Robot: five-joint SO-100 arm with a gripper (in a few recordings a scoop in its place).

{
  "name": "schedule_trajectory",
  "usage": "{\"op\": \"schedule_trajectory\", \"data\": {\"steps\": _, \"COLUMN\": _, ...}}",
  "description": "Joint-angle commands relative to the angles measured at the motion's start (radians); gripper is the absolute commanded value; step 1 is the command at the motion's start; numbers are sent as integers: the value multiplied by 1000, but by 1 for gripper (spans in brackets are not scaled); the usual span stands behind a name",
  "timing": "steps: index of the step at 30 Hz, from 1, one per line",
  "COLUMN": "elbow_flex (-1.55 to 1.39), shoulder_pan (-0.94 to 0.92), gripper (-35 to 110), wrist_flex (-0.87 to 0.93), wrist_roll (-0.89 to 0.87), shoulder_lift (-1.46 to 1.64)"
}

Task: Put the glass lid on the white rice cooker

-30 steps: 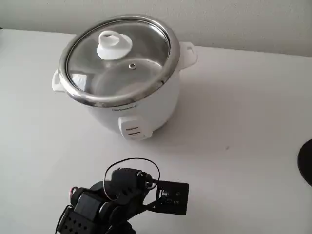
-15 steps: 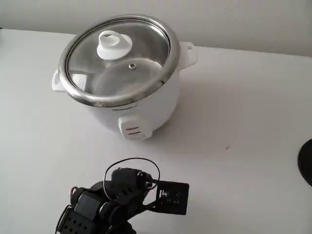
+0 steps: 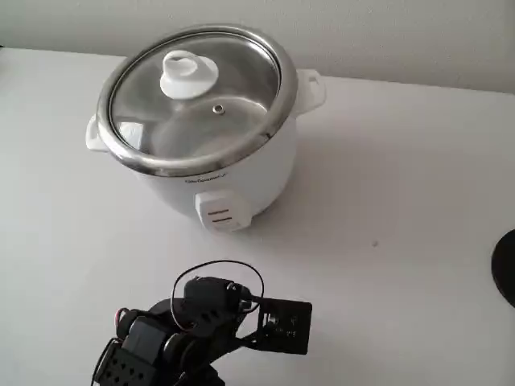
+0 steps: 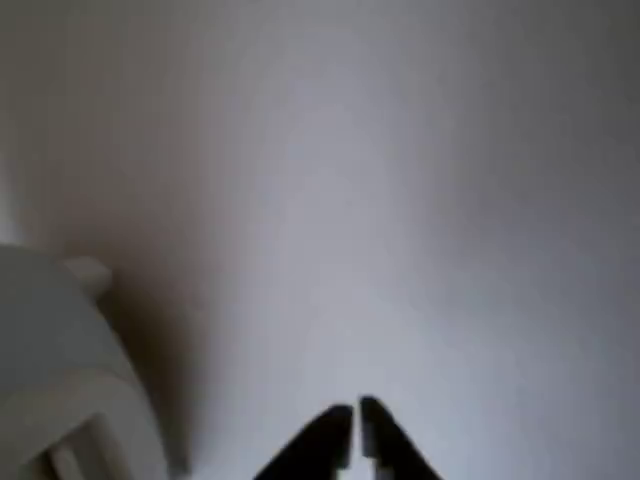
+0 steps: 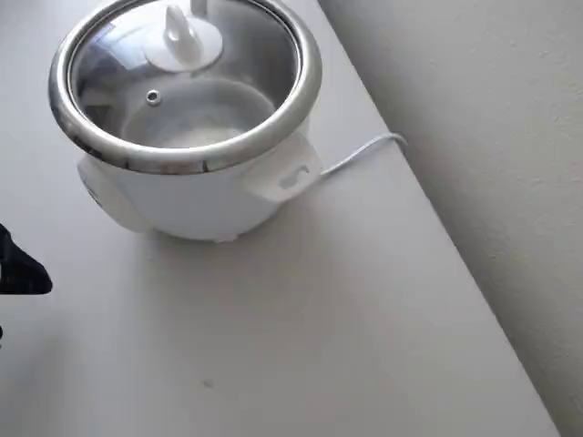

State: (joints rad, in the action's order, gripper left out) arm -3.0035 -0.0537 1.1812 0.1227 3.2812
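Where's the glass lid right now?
In the fixed view the glass lid sits on the white rice cooker, upper left on the table, apart from the hand.

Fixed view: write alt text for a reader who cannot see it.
A glass lid with a white knob sits closed on a white rice cooker on a white table. The black robot arm just shows at the left edge, apart from the cooker.
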Motion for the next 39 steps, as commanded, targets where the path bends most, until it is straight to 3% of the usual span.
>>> {"op": "schedule_trajectory", "data": {"steps": 1, "elbow_flex": 3, "shoulder_pan": -12, "gripper": 0, "wrist_flex": -23, "wrist_roll": -3, "shoulder_lift": 8}}
{"op": "schedule_trajectory", "data": {"steps": 39, "elbow_flex": 3, "shoulder_pan": -12, "gripper": 0, "wrist_flex": -23, "wrist_roll": -3, "shoulder_lift": 8}}
